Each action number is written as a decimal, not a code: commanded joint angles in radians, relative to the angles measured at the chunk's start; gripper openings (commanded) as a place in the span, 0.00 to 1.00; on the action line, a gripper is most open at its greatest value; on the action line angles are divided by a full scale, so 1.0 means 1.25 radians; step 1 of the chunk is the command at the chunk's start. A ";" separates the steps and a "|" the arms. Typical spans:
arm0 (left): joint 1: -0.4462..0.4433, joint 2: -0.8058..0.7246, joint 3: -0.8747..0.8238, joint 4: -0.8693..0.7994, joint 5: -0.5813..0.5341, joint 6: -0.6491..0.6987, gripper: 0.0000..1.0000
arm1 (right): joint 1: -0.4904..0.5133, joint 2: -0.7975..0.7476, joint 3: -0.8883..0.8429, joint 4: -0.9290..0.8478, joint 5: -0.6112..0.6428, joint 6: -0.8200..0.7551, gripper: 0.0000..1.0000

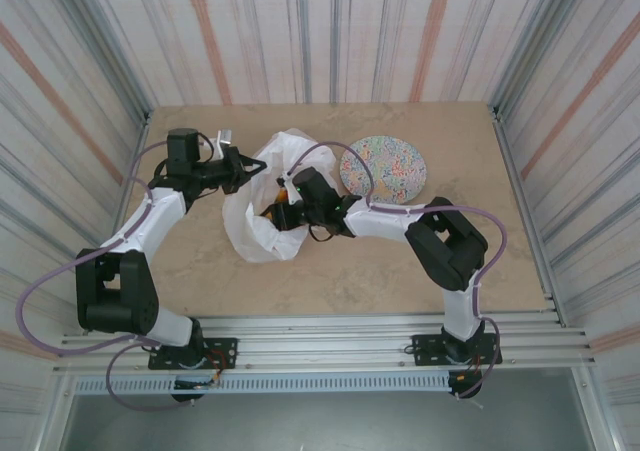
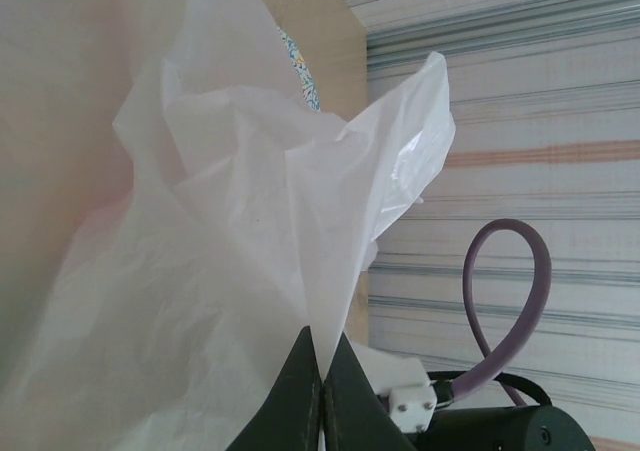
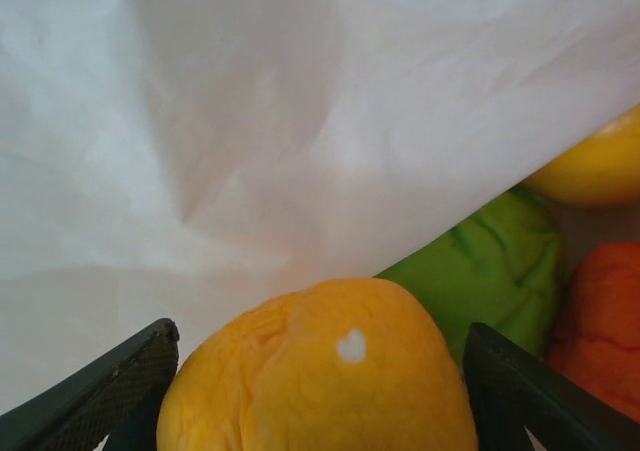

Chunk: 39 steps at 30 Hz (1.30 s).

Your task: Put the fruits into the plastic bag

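Note:
The plastic bag (image 1: 262, 233) lies crumpled at mid-table, white and translucent, with its mouth held up. My left gripper (image 1: 255, 168) is shut on the bag's upper rim. In the left wrist view, the thin film (image 2: 200, 271) is pinched between the closed tips of that gripper (image 2: 322, 366). My right gripper (image 1: 280, 203) reaches into the bag's mouth. Between its spread jaws (image 3: 320, 333) sits an orange fruit (image 3: 320, 381), with no gap showing on either side. Past it lie a green fruit (image 3: 480, 261), a yellow one (image 3: 590, 171) and a red one (image 3: 605, 321), under the bag wall (image 3: 250, 121).
The round speckled plate (image 1: 383, 166) lies just right of the bag, behind my right forearm, and its edge (image 2: 300, 71) peeks over the film. Metal rails run along the table's near edge (image 1: 330, 336), and striped walls stand on the other three sides.

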 commanded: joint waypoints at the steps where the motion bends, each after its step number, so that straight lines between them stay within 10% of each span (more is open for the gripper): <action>1: 0.002 -0.002 -0.011 0.011 0.020 -0.005 0.00 | 0.001 0.007 0.016 -0.020 -0.038 0.000 0.79; 16: 0.002 -0.001 -0.011 0.010 0.020 -0.004 0.00 | -0.044 -0.079 -0.035 -0.023 -0.018 0.005 0.97; 39: 0.007 0.000 -0.009 0.009 0.020 -0.002 0.00 | -0.081 -0.227 -0.160 -0.082 0.007 0.012 0.96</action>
